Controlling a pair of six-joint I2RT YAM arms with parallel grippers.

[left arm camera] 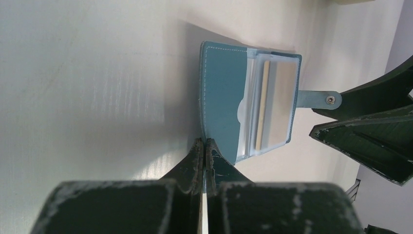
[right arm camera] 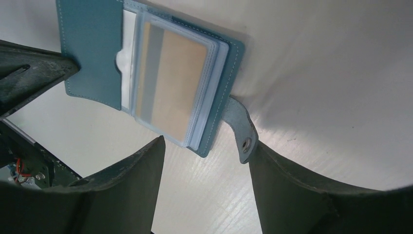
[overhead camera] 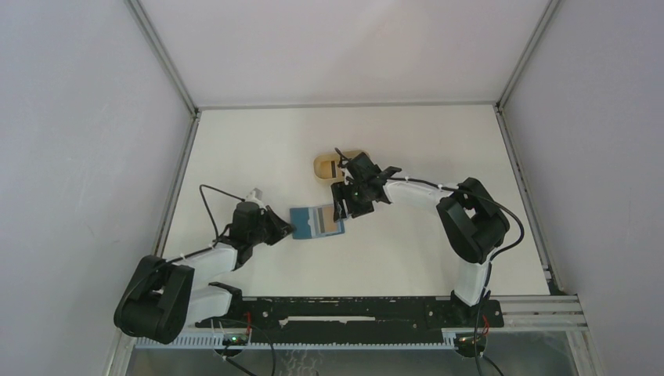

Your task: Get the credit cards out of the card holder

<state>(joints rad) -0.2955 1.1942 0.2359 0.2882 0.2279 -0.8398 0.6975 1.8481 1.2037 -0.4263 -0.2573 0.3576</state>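
Pinning end: my left gripper (left arm camera: 204,142) is pressed together, tips on a corner of the card holder (left arm camera: 224,97); whether it pinches the flap I can't tell.
Tab side: right gripper (right arm camera: 207,146) spread, straddling the closure tab (right arm camera: 240,127).
Sleeves: credit cards (right arm camera: 175,83) in clear pockets, tan one uppermost, seen from the wrists and overhead.
Overhead, its edge also in the left wrist view: tan tray (overhead camera: 325,166) beyond the open holder.

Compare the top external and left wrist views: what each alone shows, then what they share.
Top external only: both arms down to their bases, and most of the tan tray beyond the right gripper. Left wrist only: the left gripper pinched shut on the card holder flap edge, and the snap on its tab. Shared: the holder open on the table, a card in its clear sleeve, the right gripper open by the tab.
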